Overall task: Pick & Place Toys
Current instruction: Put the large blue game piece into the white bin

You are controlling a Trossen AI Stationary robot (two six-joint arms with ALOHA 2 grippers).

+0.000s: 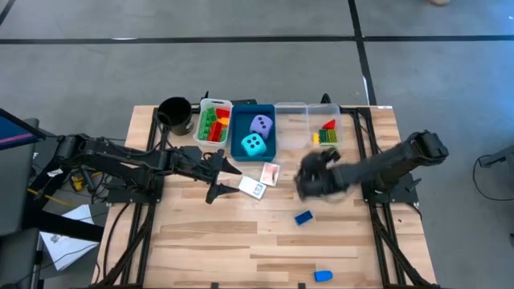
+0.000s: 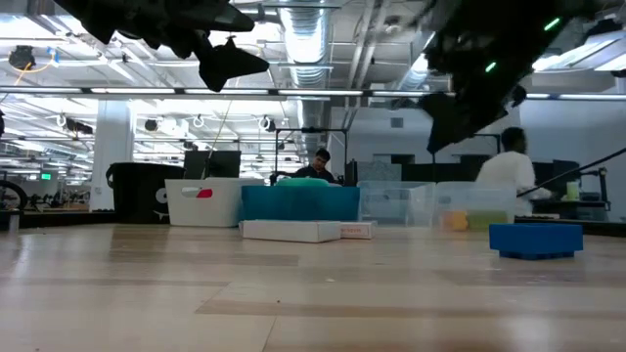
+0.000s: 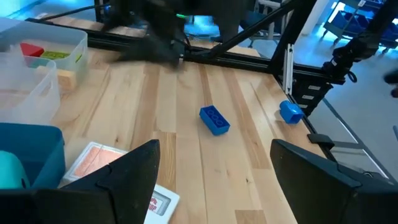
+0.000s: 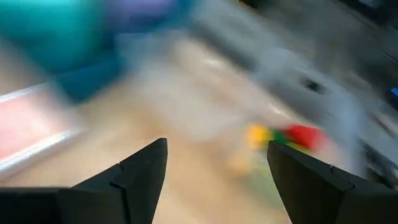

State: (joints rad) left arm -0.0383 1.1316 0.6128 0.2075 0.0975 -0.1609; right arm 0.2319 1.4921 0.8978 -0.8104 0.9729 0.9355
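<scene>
Sitting already in the blue tray (image 1: 241,149): both dice (image 1: 254,144); bricks filling the neighbouring trays. Remaining loose on the desk (image 1: 241,241) near that tray: two card packs (image 1: 262,180) and two blue bricks (image 1: 303,217). Hovering nearby, left gripper (image 1: 218,178) and right gripper (image 1: 309,178), fingers spread wide, gripping nothing.

Square blue plastic tray (image 1: 241,138) holding a soft lavender die with dark dots (image 1: 262,124) and a soft cyan die with dark dots (image 1: 254,144). Beside it, a white tray (image 1: 227,105) is showing red, green and yellow bricks (image 1: 214,124). Nearby, a red-patterned card pack (image 1: 270,172); farther out, two blue plastic bricks (image 1: 303,217) are lying on pale striped wood (image 1: 217,241).
</scene>
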